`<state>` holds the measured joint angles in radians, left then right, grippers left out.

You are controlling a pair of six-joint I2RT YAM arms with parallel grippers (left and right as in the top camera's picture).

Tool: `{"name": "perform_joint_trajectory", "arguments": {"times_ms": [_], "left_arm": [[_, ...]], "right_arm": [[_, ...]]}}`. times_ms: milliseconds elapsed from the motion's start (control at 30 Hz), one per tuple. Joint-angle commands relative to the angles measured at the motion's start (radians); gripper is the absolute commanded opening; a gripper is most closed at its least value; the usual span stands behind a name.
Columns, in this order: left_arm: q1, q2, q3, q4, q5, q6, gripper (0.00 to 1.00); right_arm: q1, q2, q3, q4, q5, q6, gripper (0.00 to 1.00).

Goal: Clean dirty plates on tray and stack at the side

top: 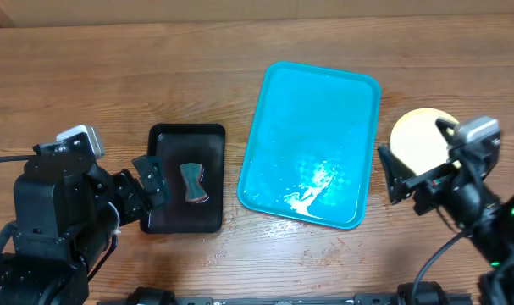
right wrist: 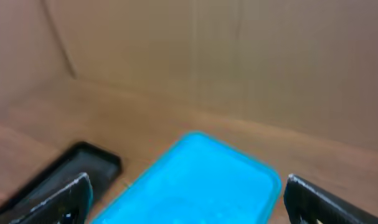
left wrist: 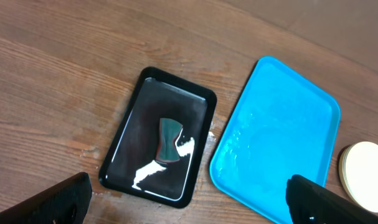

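So, the plates (top: 416,140) are sitting on the worktop (top: 113,76) just off the right rim of the tray (top: 316,110), not on it. Only a pale yellow top face shows. The left wrist view hints at a layered edge, but I can't count how many are under there. The tray itself is bare, with just a whitish sheen near its near edge, which could be wet or could be glare, can't tell. Left of it, close but apart, there's a smaller black tray (top: 185,129) with a dark hourglass-shaped wiper thing (top: 193,184) lying loose in the middle. The right end effector (top: 392,180) hangs near the near-left side of the plates, between them and the tray, spread wide with nothing in it. In its own camera both fingers (right wrist: 58,199) sit at the far edges of the view. The left end effector (top: 152,182) is over the left side of the black tray, also spread wide and empty, not touching the wiper. My read is that the wiping and stacking are basically done, since nothing is left on the tray. If that's right, the next move is just pulling both arms away. The right one needs care so it doesn't clip the stack on the way out, and a look at whether the pile sits square wouldn't hurt.
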<state>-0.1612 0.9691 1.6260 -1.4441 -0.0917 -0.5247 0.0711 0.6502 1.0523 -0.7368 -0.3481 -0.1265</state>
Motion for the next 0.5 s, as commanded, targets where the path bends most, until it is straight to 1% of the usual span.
{"name": "perform_joint_trajectory", "arguments": {"times_ms": [0,200,333,467], "left_arm": [[0.006,-0.002,0.017,0.000,-0.016,-0.014,1.00],[0.005,-0.002,0.017,0.000,-0.016,-0.014,1.00],[0.005,-0.002,0.017,0.000,-0.016,-0.014,1.00],[0.006,-0.002,0.017,0.000,-0.016,-0.014,1.00]], "right_arm": [[0.005,-0.091,-0.194,0.069,0.033,-0.009,1.00],[0.006,-0.298,-0.512,0.222,0.028,-0.008,1.00],[0.006,-0.453,-0.714,0.364,0.006,-0.008,1.00],[0.006,-0.573,-0.848,0.434,-0.042,-0.008,1.00]]}}
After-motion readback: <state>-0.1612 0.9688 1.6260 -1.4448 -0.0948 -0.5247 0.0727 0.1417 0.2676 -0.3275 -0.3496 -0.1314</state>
